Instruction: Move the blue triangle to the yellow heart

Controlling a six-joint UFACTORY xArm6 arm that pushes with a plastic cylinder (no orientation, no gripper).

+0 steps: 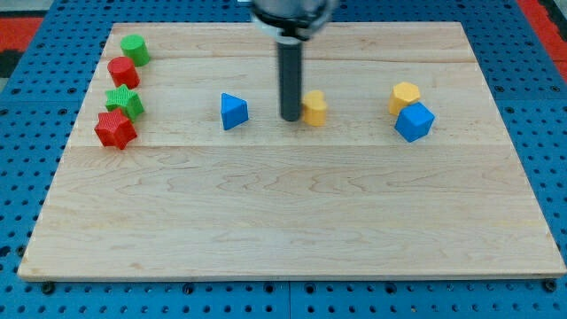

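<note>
You are looking down at a pale wooden surface point(292, 221) that rests on a blue perforated base point(549, 133). The rod descends from the view's top centre, and my tip point(291, 118) meets the surface just left of the yellow heart point(314, 107); the two appear to touch or nearly touch, though you cannot settle which from this angle. The tool is a plain rod with nothing that opens or closes, and it holds nothing.

The blue triangle point(234, 111) lies to the view's left of my tip, apart from it, with bare wood between them. It sits on roughly the same horizontal line as the yellow heart, so the tip stands between the two task blocks, much closer to the heart.

Toward the view's right you find a yellow hexagon point(404, 96), with a blue cube point(415, 121) just below it and touching or nearly touching it. Both are well apart from the heart.

Along the view's left edge a column of four blocks runs top to bottom: a green cylinder point(135, 49), a red cylinder point(123, 71), a green star point(124, 101) and a red star point(115, 129). Each neighbour pair sits close together. This column is well apart from the blue triangle.
</note>
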